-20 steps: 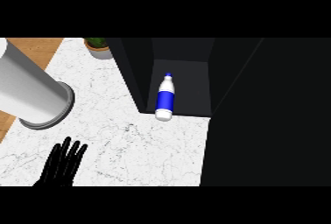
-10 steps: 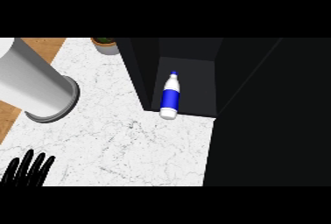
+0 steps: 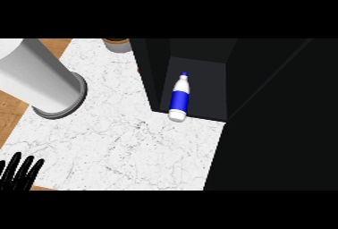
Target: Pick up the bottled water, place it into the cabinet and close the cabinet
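while the bottled water (image 3: 177,98) lies inside the cabinet (image 3: 204,96), the left hand (image 3: 19,172) rests open, well apart.

Count, head view:

1 bottled water (image 3: 178,98), white w/ blue label and blue cap, lying down in the cabinet opening.
1 cabinet (image 3: 277,112), black, open.
1 big grey cylinder (image 3: 40,78), metal-looking, on the desk.
1 small brown-rimmed pot (image 3: 117,44) at the top edge, only partly in view, so can't tell what kind.
1 desk (image 3: 132,147), white marble top.
1 hand (image 3: 19,172) in view: left, black, at the lower left corner, fingers straight up.
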Tool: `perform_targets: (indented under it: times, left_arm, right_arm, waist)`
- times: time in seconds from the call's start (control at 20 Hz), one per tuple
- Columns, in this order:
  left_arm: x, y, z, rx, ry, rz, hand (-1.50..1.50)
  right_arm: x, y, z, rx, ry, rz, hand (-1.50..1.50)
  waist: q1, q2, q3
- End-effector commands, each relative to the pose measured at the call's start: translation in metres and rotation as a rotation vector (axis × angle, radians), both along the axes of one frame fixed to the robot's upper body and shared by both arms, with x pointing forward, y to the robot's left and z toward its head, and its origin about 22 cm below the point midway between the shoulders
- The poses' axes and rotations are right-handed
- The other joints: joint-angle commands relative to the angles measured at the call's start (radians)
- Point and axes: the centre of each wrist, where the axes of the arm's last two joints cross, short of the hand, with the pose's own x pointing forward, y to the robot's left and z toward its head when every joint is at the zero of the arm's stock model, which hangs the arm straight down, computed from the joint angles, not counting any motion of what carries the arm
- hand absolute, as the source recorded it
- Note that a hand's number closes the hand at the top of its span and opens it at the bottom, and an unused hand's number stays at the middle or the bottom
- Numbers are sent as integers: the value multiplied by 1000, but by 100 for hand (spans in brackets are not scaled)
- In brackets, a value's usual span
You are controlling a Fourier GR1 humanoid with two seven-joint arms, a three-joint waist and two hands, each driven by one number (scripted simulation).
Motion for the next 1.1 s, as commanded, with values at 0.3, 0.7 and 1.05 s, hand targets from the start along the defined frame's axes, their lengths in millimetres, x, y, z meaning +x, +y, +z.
perform_targets:
  times: [0.3, 0.7, 1.05]
  left_arm:
    - [3, 15, 9, 5, -11, -12, -150]
    - [14, 21, 19, 19, -46, -33, -150]
    - [15, 28, 26, 11, -44, -23, -150]
  right_arm:
    - [13, 29, -8, -58, 100, 49, 150]
    - [27, 34, -19, 27, 208, 12, 150]
    - [60, 54, -31, 118, 357, 42, 150]
  waist:
    - [30, 15, -2]
    - [39, 35, 0]
    - [49, 34, 6]
